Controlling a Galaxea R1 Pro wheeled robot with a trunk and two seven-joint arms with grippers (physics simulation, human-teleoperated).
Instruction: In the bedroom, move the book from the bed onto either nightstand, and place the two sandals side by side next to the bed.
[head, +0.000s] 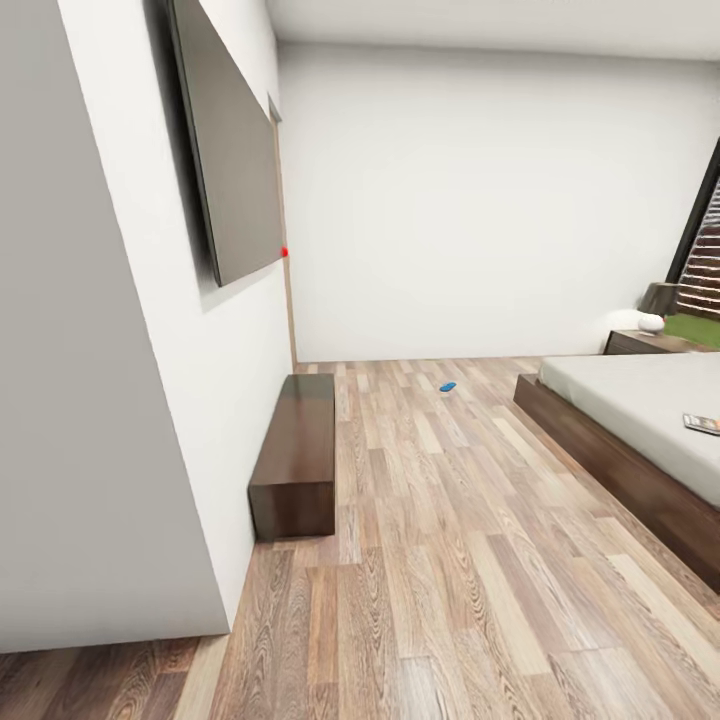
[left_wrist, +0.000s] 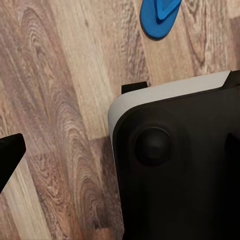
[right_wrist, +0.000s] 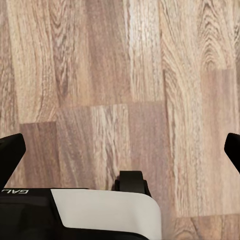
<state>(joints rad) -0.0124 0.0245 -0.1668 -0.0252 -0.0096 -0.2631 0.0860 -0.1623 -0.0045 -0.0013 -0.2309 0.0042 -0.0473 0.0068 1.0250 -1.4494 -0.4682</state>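
Wood-plank floor (head: 450, 560) in mixed tan and grey-brown boards with strong swirling grain, matte finish; plain white walls (head: 480, 220) and white ceiling. On the left wall a large flat dark panel (head: 230, 150) hangs, thin and rectangular, with a small red dot at its lower corner; below it a low dark-brown wooden bench (head: 298, 450) – boxy, glossy top – sits against the wall. Bed (head: 620, 440) at right: low dark-brown wooden platform frame, smooth light-grey mattress on top. The book (head: 702, 423) lies flat on the mattress near the frame's right edge, thin, light cover with an orange band, partly cut off. One sandal (head: 447, 387) – bright blue, small, slim oval – lies on bare floor well apart from the bed's foot corner, toward the far wall. Nightstand (head: 645, 343) beyond the bed, dark-brown, with a white rounded object (head: 650, 322) on top; black-framed window (head: 705, 240) beside it showing slats and grass. Left wrist view: a second blue sandal (left_wrist: 159, 17), smooth rubbery look with a strap, lies on the planks just beyond the robot's black-and-white body shell (left_wrist: 170, 165). Left gripper – one black fingertip (left_wrist: 9, 155) visible, can't tell the spread. Right gripper (right_wrist: 120, 147): black fingertips at opposite edges of the right wrist view, spread wide, nothing between but floor.
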